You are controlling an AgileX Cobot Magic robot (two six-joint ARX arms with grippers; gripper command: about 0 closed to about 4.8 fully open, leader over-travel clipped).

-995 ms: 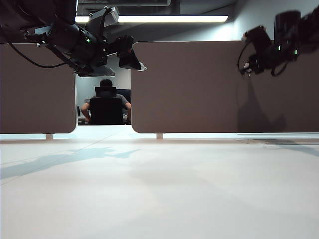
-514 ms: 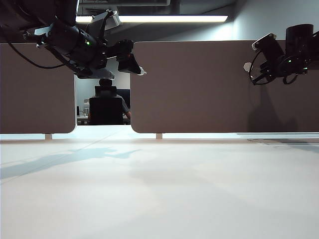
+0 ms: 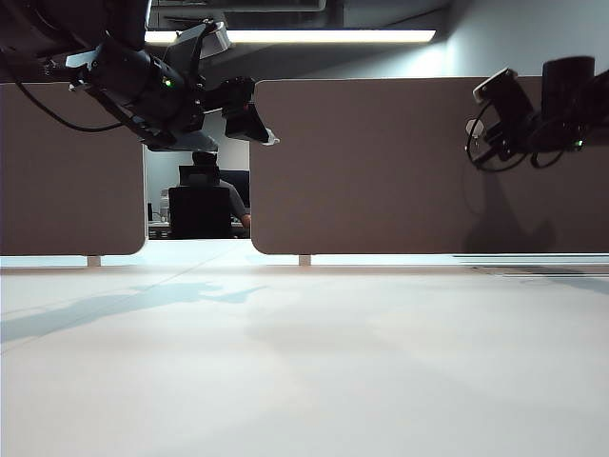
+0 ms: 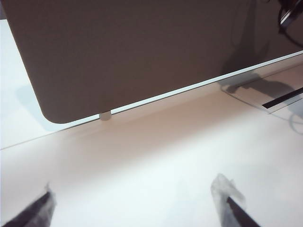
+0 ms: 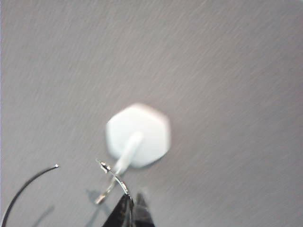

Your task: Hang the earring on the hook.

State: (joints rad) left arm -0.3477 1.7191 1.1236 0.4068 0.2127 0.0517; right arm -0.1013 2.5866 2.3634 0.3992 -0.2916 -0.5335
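A: In the exterior view, where are the arms sitting?

B: Both are hanging high above the bare, matte pale tabletop [image 3: 304,362]. The left pincer [image 3: 262,129] is hovering at the gap between the brown partition panels [image 3: 381,167]; the right pincer [image 3: 473,129] is pointing at the right-hand panel, close to its face. The hoop is too thin to make out from here.

A: And the left wrist view?

B: The two taped fingertips [image 4: 226,189] are standing wide apart with nothing between them, so that pincer is released and idle, looking down at the smooth tabletop and the rounded corner of a panel.

A: The right wrist view?

B: That is where the work is happening. The right pincer [image 5: 129,204] is clenched on the earring [image 5: 116,179], a thin silver wire hoop with an open end curving away. The hook [image 5: 138,135], a glossy white hexagonal plastic base with a short white peg sticking out, is stuck on the grey, finely textured panel, and the wire is lying right at the peg's tip.

A: So which step?

B: I'd judge it is aligning the hoop. Next, the wire needs easing over the peg, then a gentle release.
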